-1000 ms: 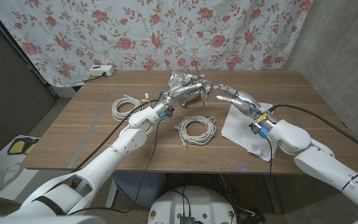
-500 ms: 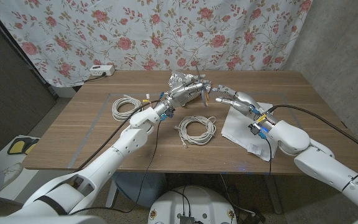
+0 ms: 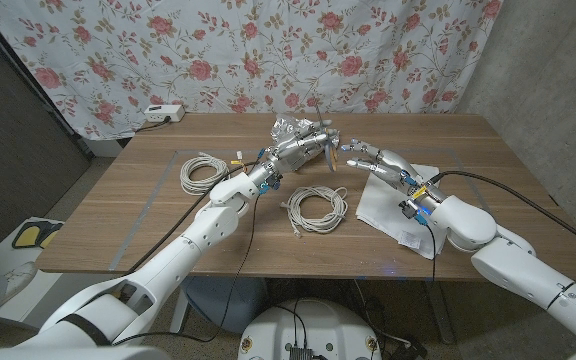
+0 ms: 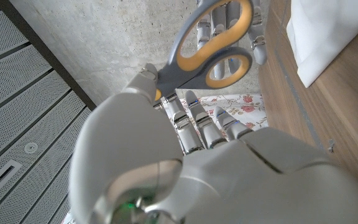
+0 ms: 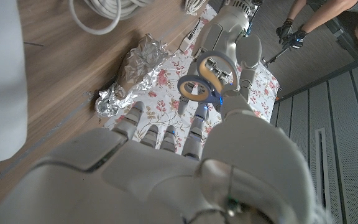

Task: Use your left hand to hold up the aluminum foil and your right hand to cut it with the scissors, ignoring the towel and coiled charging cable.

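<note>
My right hand (image 5: 166, 155) fills the foreground, fingers reaching toward the scissors (image 5: 207, 78), whose handle loops face me. My left hand (image 5: 232, 37) holds them. Crumpled foil (image 5: 132, 71) lies on the table (image 5: 55, 68), near a cable (image 5: 101, 12).

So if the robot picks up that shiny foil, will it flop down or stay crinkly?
Probably light: the foil looks like a thin, crinkled sheet bunched up on the table. It would likely keep its crumpled shape rather than droop, since its creases stand up by themselves. A push might just slide it or squash it flatter.
</note>
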`<control>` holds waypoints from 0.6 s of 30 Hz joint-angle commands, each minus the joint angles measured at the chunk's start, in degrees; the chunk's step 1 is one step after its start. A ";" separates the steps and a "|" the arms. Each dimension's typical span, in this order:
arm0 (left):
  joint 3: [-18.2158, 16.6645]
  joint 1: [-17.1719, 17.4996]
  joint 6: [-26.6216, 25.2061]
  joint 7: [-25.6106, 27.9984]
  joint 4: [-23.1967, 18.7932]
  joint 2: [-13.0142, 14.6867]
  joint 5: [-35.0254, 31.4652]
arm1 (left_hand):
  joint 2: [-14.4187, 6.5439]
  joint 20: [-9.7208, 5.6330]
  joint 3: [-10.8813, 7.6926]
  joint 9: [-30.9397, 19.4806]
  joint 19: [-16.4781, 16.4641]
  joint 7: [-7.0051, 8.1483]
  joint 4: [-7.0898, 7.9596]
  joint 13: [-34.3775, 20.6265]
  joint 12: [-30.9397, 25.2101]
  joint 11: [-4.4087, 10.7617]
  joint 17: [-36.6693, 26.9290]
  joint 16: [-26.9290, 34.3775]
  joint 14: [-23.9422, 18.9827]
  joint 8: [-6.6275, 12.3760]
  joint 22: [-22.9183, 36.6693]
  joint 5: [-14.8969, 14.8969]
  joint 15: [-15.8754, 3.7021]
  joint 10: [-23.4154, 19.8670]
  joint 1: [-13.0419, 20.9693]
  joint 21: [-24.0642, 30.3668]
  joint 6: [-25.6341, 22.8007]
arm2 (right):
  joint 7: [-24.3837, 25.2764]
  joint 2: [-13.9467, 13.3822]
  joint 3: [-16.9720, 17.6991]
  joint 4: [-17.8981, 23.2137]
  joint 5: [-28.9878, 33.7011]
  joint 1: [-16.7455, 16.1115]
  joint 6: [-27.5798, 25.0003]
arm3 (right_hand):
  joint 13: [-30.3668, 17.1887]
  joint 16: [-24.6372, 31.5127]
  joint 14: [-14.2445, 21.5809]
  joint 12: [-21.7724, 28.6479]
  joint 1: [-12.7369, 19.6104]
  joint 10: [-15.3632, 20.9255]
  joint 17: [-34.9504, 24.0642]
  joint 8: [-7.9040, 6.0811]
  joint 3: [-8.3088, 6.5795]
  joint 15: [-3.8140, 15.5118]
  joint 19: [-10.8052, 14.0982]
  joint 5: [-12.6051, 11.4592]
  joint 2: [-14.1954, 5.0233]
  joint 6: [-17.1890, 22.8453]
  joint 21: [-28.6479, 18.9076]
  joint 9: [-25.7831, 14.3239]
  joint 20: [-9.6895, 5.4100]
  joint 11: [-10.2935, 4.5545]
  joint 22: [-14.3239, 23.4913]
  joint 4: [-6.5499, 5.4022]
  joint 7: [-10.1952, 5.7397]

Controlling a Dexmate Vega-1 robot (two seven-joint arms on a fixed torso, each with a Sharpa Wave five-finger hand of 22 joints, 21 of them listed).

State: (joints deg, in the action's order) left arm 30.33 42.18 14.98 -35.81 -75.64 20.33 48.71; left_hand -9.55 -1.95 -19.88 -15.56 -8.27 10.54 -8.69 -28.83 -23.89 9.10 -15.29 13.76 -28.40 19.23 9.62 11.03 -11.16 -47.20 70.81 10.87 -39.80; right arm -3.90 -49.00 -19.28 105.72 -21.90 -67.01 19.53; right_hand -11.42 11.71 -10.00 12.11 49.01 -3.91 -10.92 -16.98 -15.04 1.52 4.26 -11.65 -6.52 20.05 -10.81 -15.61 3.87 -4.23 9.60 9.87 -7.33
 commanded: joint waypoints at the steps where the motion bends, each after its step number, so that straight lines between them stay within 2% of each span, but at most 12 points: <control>1: 0.18 -0.47 -0.32 -0.82 0.64 -0.59 0.22 | -0.65 0.09 -0.09 -0.20 -0.01 0.05 0.33 -0.45 -0.10 3.38 -0.31 -0.11 -2.23 -0.26 0.13 0.38 -2.22 -3.87 -0.10 0.01 0.07 | 0.58 0.06 -0.32 -0.72 0.74 0.24 -0.49 | -0.22 0.15 -0.83 0.41 0.82 0.34 -0.18 -0.16 -0.34 1.55 0.52 0.22 0.10 -0.30 -0.25 -0.42 -0.26 -0.50 0.11 -0.28 0.47; 6: 0.20 -0.59 -0.42 -1.07 0.95 -0.89 0.38 | -0.68 0.13 -0.10 -0.22 0.00 0.05 0.35 -0.44 -0.05 3.37 -0.34 -0.10 -2.26 -0.30 0.13 0.38 -2.24 -3.87 -0.10 0.01 0.12 | 0.29 -0.09 -0.47 -0.93 0.82 0.29 -0.28 | -0.22 0.16 -0.76 0.41 1.10 0.49 -0.17 -0.40 -0.44 1.68 0.56 0.24 0.06 0.25 -0.22 -0.61 -0.45 -0.94 0.12 -0.31 0.25; 18: 0.11 -0.21 -0.63 -1.42 0.87 -1.23 0.91 | -0.67 0.14 -0.13 -0.24 -0.01 0.10 0.33 -0.49 0.05 3.33 -0.35 -0.15 -2.28 -0.31 0.13 0.38 -2.28 -3.89 -0.08 0.02 -0.01 | 0.20 0.08 -0.89 -0.72 0.81 0.16 -0.04 | -0.21 0.13 -0.76 0.34 1.56 0.59 -0.15 -0.64 -0.56 1.72 0.55 0.28 0.04 0.79 -0.14 -1.00 -0.54 -0.60 0.12 -0.42 0.17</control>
State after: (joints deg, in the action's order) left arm 30.46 41.76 14.63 -36.85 -74.81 19.43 49.12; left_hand -9.65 -1.95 -19.81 -15.56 -8.28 10.54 -8.76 -29.21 -23.38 9.10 -15.58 13.76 -28.99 19.23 9.62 11.03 -11.40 -47.21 70.69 10.86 -39.80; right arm -3.59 -49.02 -19.75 104.95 -21.26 -66.83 19.28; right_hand -11.42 11.71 -10.00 12.10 49.85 -3.30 -10.93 -17.38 -15.35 1.52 4.57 -11.45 -6.58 20.48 -10.82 -16.38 3.57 -4.84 9.61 9.55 -7.15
